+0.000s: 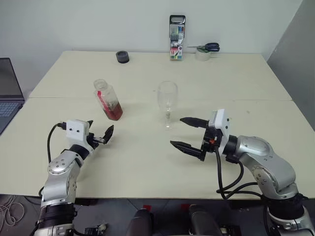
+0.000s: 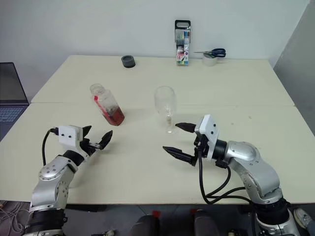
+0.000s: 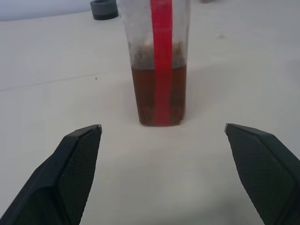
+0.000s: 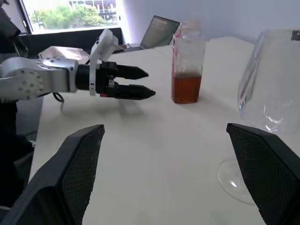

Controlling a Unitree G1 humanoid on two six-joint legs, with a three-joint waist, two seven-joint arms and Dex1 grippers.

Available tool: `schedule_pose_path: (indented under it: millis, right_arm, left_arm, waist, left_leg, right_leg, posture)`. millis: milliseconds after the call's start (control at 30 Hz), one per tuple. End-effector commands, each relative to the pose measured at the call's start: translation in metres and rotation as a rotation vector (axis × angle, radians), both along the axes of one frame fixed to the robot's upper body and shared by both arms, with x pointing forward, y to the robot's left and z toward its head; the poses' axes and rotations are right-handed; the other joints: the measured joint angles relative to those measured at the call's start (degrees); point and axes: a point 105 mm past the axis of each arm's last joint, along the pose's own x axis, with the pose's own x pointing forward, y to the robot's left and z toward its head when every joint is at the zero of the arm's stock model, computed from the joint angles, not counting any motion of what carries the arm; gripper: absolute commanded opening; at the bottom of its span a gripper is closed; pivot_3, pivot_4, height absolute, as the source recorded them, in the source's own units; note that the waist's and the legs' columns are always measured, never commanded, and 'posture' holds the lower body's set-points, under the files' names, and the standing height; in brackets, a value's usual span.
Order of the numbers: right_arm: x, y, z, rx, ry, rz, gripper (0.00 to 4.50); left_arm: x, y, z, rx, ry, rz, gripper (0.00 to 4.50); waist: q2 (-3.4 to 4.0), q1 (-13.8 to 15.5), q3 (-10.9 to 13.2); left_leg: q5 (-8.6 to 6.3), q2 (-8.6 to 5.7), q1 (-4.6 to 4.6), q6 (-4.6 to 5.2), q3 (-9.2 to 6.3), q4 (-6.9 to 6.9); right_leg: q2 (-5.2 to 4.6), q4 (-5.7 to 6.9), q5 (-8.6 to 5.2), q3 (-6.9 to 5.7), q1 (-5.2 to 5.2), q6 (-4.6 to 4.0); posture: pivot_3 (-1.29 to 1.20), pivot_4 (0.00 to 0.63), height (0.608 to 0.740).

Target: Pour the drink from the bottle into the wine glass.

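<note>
Both tools, the left tool and the right tool, are wide apart and hold nothing, so a crooked push could knock the bottle or the wine glass over on the desk.

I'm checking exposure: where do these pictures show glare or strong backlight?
Right wrist view: the window behind the left gripper is blown out bright, and the wine glass carries pale reflections. Left eye view: even, soft light on the table, faint shadows beside the bottle.
</note>
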Motion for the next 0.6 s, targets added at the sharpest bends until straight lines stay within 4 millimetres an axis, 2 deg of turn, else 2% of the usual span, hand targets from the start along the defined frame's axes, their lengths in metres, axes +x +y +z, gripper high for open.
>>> schedule_pose_path:
  millis: [33,333,600]
  right_arm:
    - [-0.007,0.002,0.012,0.012,-0.040,0.020,4.46]
    - [-0.011,0.005,0.012,0.003,-0.047,0.023,4.46]
    - [-0.011,0.007,0.017,0.000,-0.052,0.024,4.46]
  left_arm:
    - [0.005,-0.002,0.011,0.041,-0.029,-0.061,4.50]
    - [0.027,0.008,0.023,0.064,-0.046,-0.057,4.50]
    - [0.039,0.000,0.031,0.067,-0.056,-0.098,4.50]
  waist:
    - [0.00,0.00,0.00]
    - [0.00,-0.01,0.00]
    - [-0.01,-0.02,0.00]
  left_leg:
    - [0.00,0.00,-0.02,0.00,-0.01,0.00]
    - [0.00,0.00,-0.04,0.00,-0.02,0.00]
    - [0.00,0.00,-0.05,0.00,-0.04,0.01]
  right_leg:
    - [0.00,-0.02,0.00,-0.01,-0.01,0.00]
    - [0.02,-0.05,0.00,-0.04,0.00,0.00]
    - [0.01,-0.04,0.00,-0.05,-0.01,0.00]
  posture:
    - [0.00,0.150,0.740]
    - [0.00,0.150,0.740]
    - [0.00,0.150,0.740]
